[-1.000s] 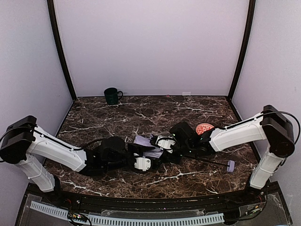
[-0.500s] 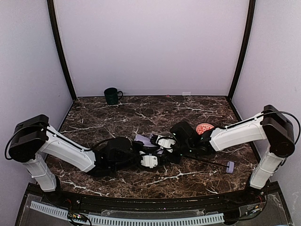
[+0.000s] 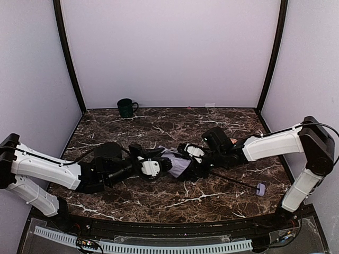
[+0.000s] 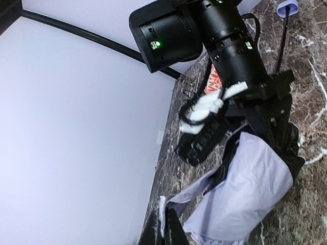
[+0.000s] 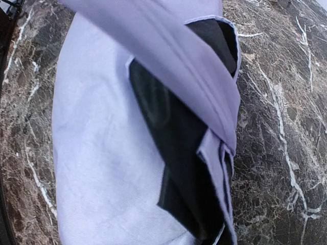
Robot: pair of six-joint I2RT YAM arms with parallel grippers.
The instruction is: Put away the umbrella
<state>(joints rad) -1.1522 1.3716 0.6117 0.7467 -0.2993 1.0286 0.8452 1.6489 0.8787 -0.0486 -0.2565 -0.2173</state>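
The umbrella [image 3: 177, 163] lies mid-table, lavender-white fabric bunched between both grippers. Its thin black shaft [image 3: 235, 182] runs right to the small lavender handle [image 3: 259, 189]. My left gripper [image 3: 158, 165] is shut on a strip of the fabric's edge; in the left wrist view its fingertips [image 4: 166, 230] pinch that strip, and the fabric [image 4: 245, 189] stretches away from them. My right gripper [image 3: 188, 157] is at the umbrella's right side. In the right wrist view the fabric [image 5: 102, 153] and black lining [image 5: 179, 153] fill the frame, gather toward the bottom and hide the fingers.
A dark green mug [image 3: 126, 107] stands at the back left. A red-patterned bowl [image 4: 212, 79] sits behind my right arm, mostly hidden in the top view [image 3: 232, 141]. Lavender walls close the back and sides.
My left gripper has risen with the fabric edge, drawing the fabric out. My right gripper has shifted slightly right and back with the umbrella.
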